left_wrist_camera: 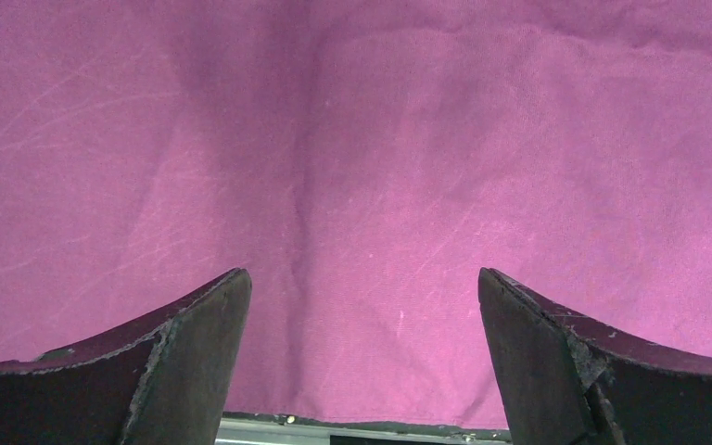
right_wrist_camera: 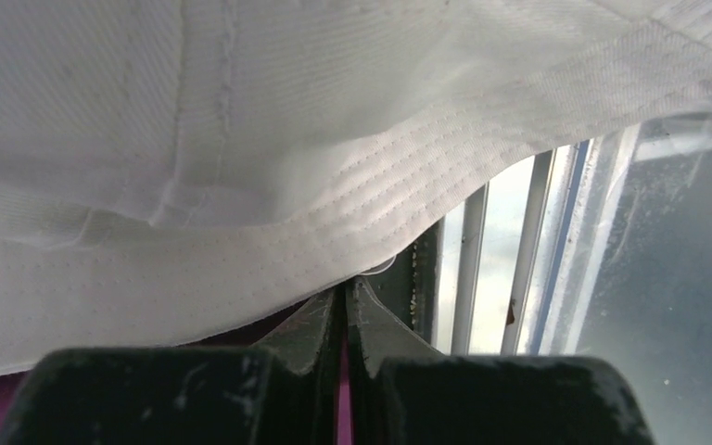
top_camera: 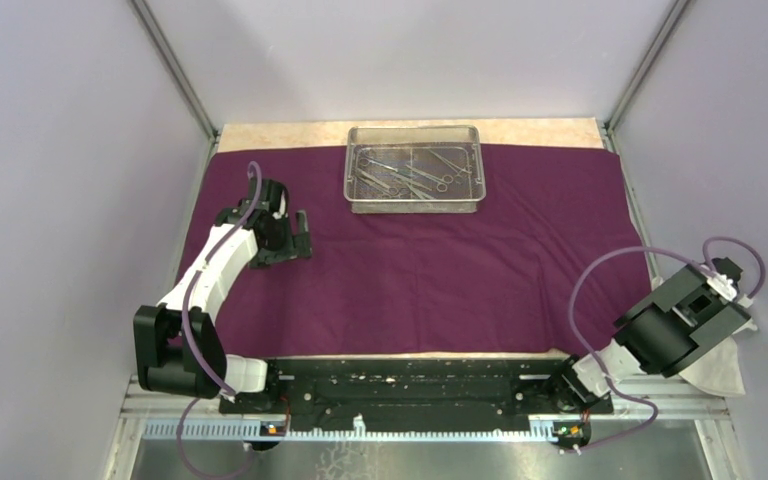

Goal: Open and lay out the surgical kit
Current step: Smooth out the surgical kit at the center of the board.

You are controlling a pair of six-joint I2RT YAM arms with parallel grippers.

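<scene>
The purple cloth (top_camera: 440, 270) is opened and spread flat over the tabletop (top_camera: 280, 135). The mesh tray (top_camera: 412, 206) is set on it at the far middle. The steel instruments (top_camera: 405, 172) are all inside it, so the laying out is judged not yet begun. The left gripper (top_camera: 302, 236) is held wide open and empty above the cloth's left part. The right gripper (right_wrist_camera: 345, 301) is closed at the near right edge, against a white cloth (right_wrist_camera: 195, 139); whether that cloth is pinched cannot be told.
</scene>
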